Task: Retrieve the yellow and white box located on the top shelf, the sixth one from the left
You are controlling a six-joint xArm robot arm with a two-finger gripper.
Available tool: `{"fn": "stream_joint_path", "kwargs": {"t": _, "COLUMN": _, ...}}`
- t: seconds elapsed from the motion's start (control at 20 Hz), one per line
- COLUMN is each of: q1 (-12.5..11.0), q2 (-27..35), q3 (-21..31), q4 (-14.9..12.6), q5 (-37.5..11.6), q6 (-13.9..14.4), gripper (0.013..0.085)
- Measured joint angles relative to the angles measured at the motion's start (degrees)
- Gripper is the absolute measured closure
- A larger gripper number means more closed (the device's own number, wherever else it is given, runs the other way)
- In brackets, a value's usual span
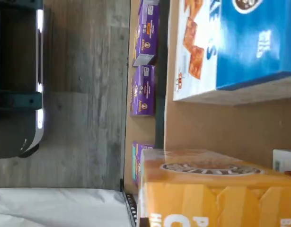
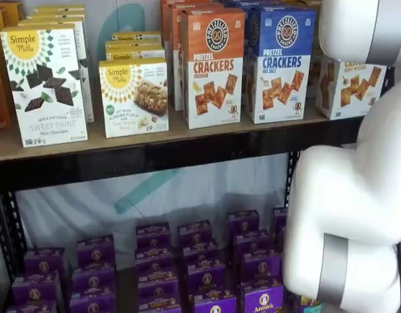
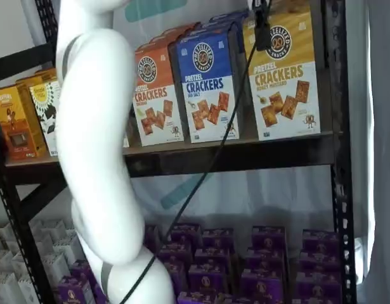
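The yellow and white box (image 3: 283,76) stands at the right end of the top shelf (image 3: 245,155), right of a blue-topped Pretzel Crackers box (image 3: 207,82). In a shelf view only its white lower part (image 2: 347,88) shows behind the white arm. The wrist view shows its yellow top (image 1: 216,189) close up, with the blue box (image 1: 249,42) beside it. The gripper (image 3: 263,28) shows only as a dark finger hanging from the view's top edge, in front of the yellow box's upper left, with a cable beside it. No gap between fingers shows.
An orange-topped Pretzel Crackers box (image 2: 212,65) and white Simple Mills boxes (image 2: 47,85) stand further left on the shelf. Purple boxes (image 2: 200,261) fill the lower level. The white arm (image 2: 350,195) covers the right side of that view. A black upright (image 3: 337,126) stands right of the yellow box.
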Motion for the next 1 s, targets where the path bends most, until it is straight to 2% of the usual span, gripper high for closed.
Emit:
{"fn": "stream_joint_path", "kwargs": {"t": 0.5, "q1": -2.0, "q2": -6.3, "q3": 4.7, "q4": -0.1, "q5": 3.1, "q6": -1.8, "gripper": 0.041}}
{"fn": "stream_joint_path", "kwargs": {"t": 1.0, "q1": -1.9, "q2": -11.0, "q3": 8.0, "q4": -0.6, "q5": 6.3, "q6": -1.6, "gripper": 0.041}}
